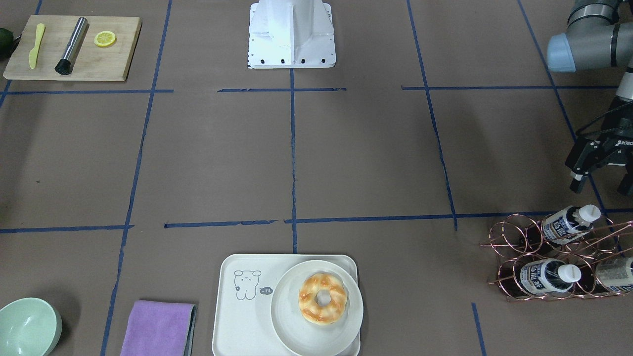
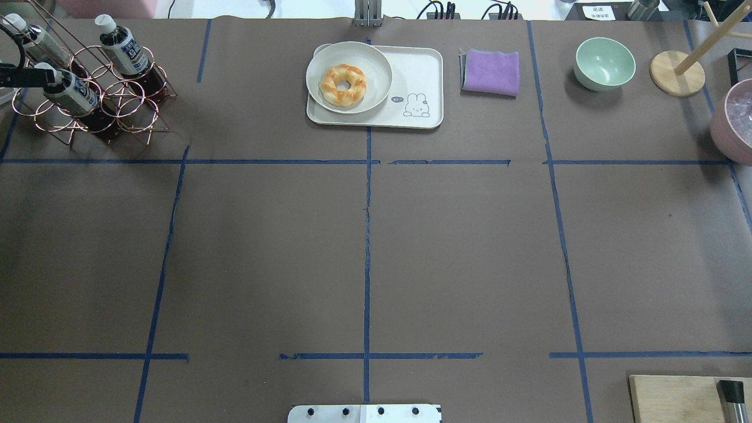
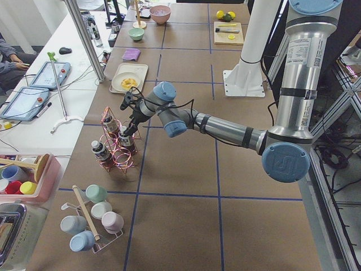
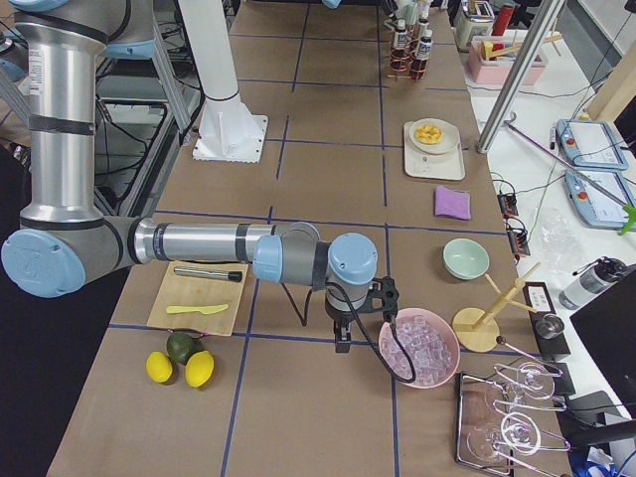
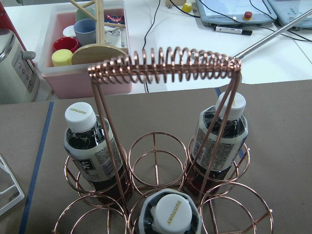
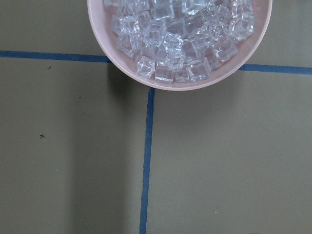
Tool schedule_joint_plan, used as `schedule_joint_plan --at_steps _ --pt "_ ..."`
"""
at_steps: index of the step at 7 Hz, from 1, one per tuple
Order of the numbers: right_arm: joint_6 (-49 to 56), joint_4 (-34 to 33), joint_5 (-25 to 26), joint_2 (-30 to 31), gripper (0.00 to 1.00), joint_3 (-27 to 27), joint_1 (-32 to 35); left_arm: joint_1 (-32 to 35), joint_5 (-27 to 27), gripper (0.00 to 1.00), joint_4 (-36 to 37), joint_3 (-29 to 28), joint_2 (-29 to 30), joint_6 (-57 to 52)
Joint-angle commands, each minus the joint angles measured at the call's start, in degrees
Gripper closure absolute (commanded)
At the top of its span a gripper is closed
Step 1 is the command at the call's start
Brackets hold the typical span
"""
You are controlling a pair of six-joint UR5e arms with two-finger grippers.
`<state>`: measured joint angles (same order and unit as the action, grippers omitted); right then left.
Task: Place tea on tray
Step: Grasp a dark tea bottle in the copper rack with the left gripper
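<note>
Left gripper: your left gripper [image 1: 601, 187] hangs with its jaws spread wide and nothing between them.

Tea: the tea [image 1: 568, 223] stands cap up in the copper wire rack [image 5: 165, 66], in the ring nearest the robot. It is not on the tray.

Tea to gripper: in the front-facing view you find the tea at about 7 o'clock from the left gripper. It is near, with a clear gap between the fingertips and the white cap. In the left wrist view its cap sits at 6 o'clock of the frame, right under the camera.

Other bottles: from the tea in the left wrist view, one like bottle [image 5: 90, 146] stands at 10 o'clock and a second bottle [image 5: 222, 141] at 1 o'clock. Both are in the same rack.

Tray: the tray [image 1: 237, 321] lies well apart from the rack, at about 9 o'clock of it in the front-facing view.

On the tray: a round plate [image 1: 289, 341] holding a doughnut [image 1: 322, 298] covers the tray's 3 o'clock half. The bear drawing sits on the bare half.

Right gripper: your right gripper [image 4: 343, 336] shows only in the exterior right view, and it is spread wide. It is just beside the pink ice bowl [image 6: 168, 86], at the bowl's 9 o'clock.
</note>
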<state>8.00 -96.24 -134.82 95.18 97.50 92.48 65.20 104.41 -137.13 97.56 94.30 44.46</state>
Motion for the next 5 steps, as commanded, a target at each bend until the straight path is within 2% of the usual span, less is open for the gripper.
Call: schedule_joint_plan --at_steps 1,3,5 --pt "0.0 0.0 0.0 0.01 0.0 -0.03 -0.02 -0.6 -0.79 0.05 -1.12 -3.06 1.75 0.19" --pt "0.0 -0.09 0.0 0.01 0.0 -0.21 -0.11 -0.69 -0.79 0.06 -3.14 -6.66 4.21 0.1" --pt "0.0 -0.09 0.0 0.01 0.0 -0.12 -0.19 -0.69 -0.79 0.1 -3.23 -7.91 5.19 -0.34"
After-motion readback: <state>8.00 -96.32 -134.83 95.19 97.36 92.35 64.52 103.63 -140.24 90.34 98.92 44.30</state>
